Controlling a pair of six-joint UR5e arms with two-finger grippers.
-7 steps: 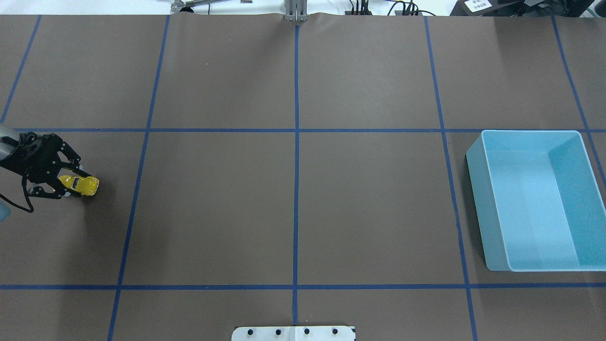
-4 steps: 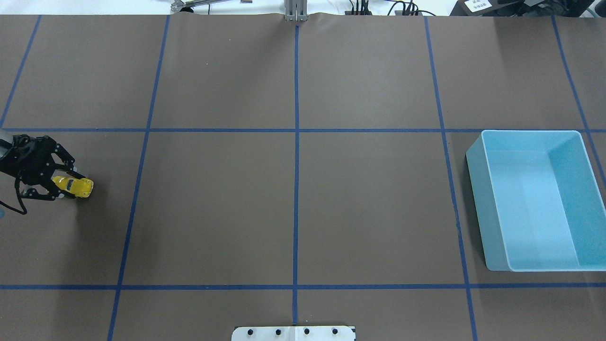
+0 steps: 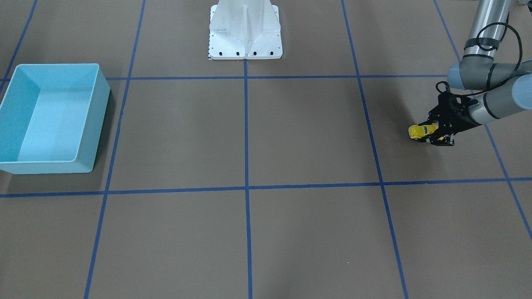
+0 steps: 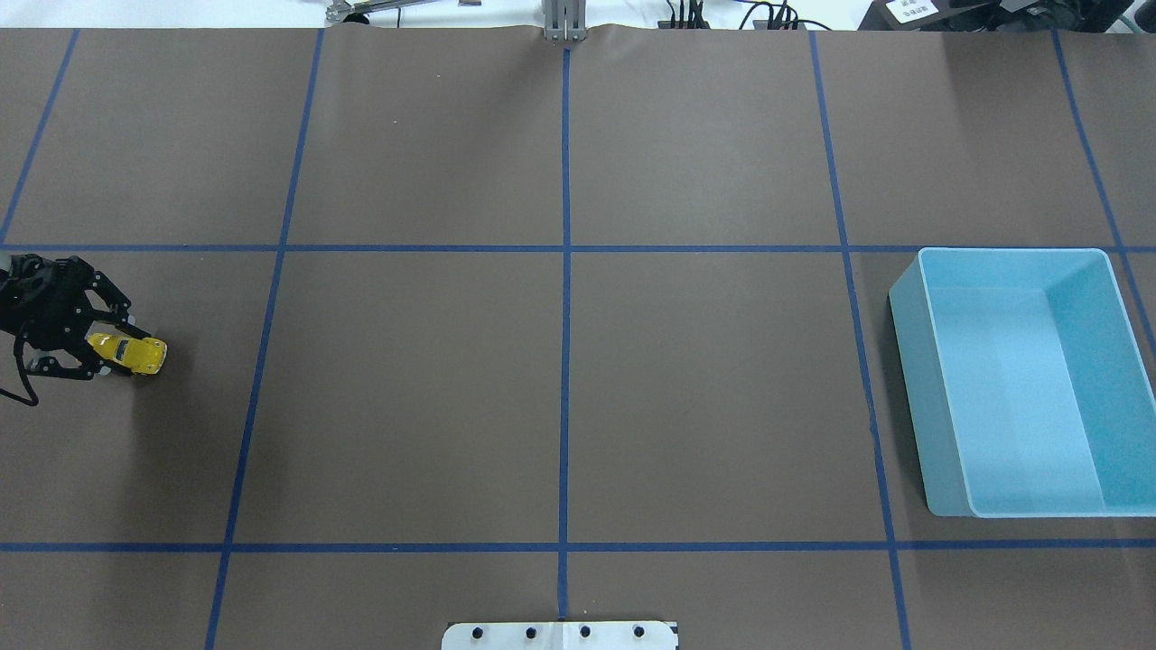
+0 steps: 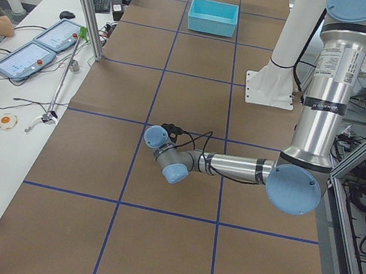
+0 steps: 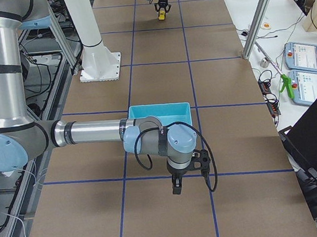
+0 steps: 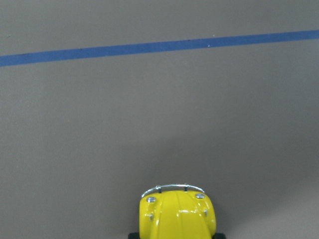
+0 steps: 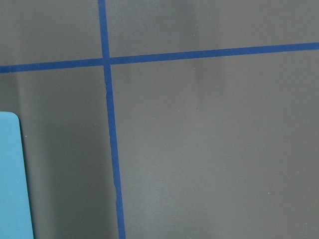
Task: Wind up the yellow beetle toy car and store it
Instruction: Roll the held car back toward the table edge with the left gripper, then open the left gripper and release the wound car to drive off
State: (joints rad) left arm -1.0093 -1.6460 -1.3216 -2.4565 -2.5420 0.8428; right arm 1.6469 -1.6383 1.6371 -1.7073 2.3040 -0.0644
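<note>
The yellow beetle toy car (image 4: 131,354) is at the table's far left, low over the brown mat, nose pointing toward the table's middle. My left gripper (image 4: 107,352) is shut on its rear half. The front-facing view shows the car (image 3: 420,131) sticking out of the black fingers of the left gripper (image 3: 433,133). Only its yellow hood and chrome bumper (image 7: 177,211) show in the left wrist view. My right gripper (image 6: 176,185) points down near the blue bin (image 6: 158,108). It shows only in the exterior right view, open and empty.
The open blue bin (image 4: 910,361) stands at the table's right side, also seen at the left in the front-facing view as the bin (image 3: 99,120). The robot's white base (image 3: 245,29) is at mid table edge. Blue tape lines grid the brown mat.
My left gripper has drawn the car steadily leftward, tail first, toward the table's left edge. The bin has not moved.
</note>
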